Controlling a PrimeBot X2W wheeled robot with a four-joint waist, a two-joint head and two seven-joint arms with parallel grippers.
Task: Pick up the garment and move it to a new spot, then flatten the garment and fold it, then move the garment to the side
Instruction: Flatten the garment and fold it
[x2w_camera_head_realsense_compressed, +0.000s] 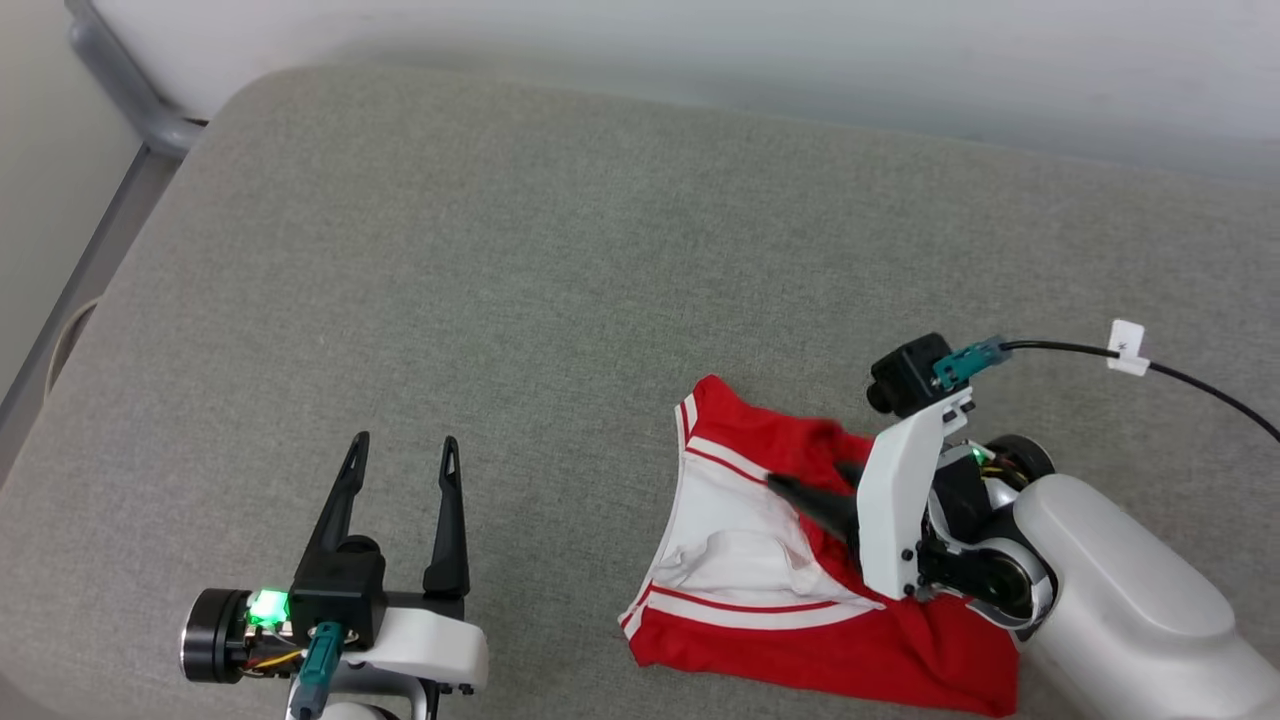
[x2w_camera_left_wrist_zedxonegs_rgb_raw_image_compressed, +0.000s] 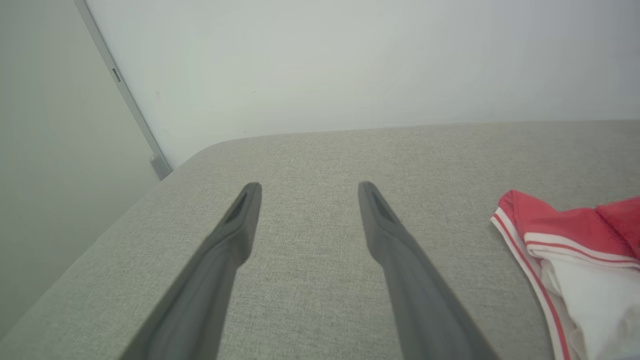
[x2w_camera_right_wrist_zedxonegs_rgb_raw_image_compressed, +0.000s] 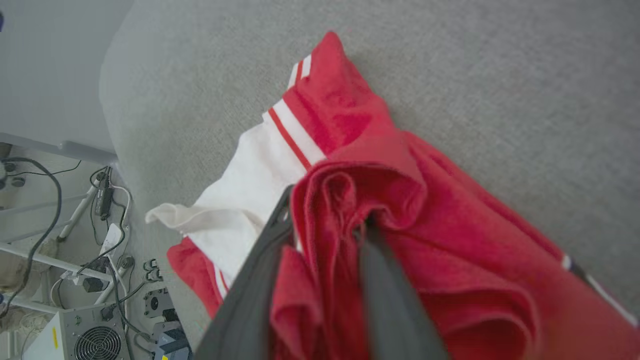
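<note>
The garment lies crumpled on the grey cushion, red with a white part and red-white striped trim. Its edge shows at the right of the left wrist view. My right gripper reaches into its upper folds. In the right wrist view the two dark fingers stand somewhat apart, and a rolled fold of the garment bunches between and over them around my right gripper. My left gripper hovers open over bare cushion to the garment's left, with nothing between its fingers.
A black cable with a white tag runs from the right wrist. A grey metal frame borders the cushion's far left corner. Past the cushion's edge, cables and a fan box sit on the floor. A pale wall stands behind.
</note>
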